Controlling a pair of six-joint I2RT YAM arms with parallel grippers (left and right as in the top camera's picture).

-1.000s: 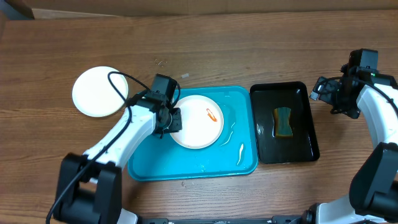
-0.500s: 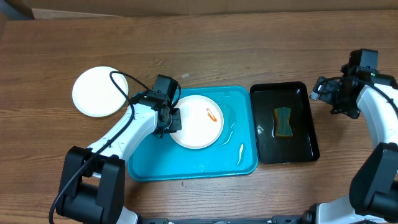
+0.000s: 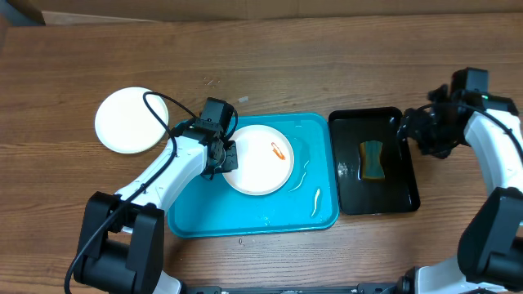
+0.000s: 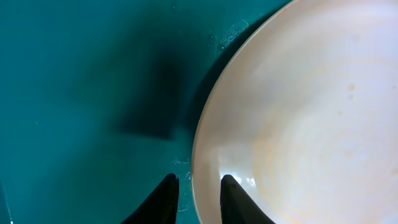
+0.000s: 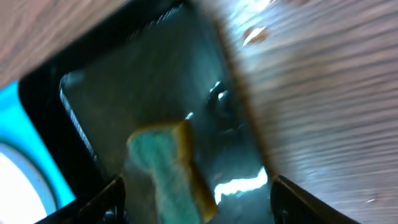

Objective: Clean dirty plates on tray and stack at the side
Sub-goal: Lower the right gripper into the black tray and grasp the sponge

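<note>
We count two plates: a white plate (image 3: 257,166) and a paler plate (image 3: 129,121). There are two trays, one turquoise tray (image 3: 245,214) and one black tray (image 3: 351,196). We see one sponge (image 3: 373,158) and one orange smear (image 3: 279,150).

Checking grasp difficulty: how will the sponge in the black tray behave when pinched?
The sponge looks like soft foam, so it probably squashes easily. The black tray glistens wet, so the sponge may be soaked, heavier and slippery.

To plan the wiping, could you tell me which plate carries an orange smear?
The white plate on the turquoise tray, its rim straddled by the left gripper; the pale plate on the table at the left looks clean.
</note>
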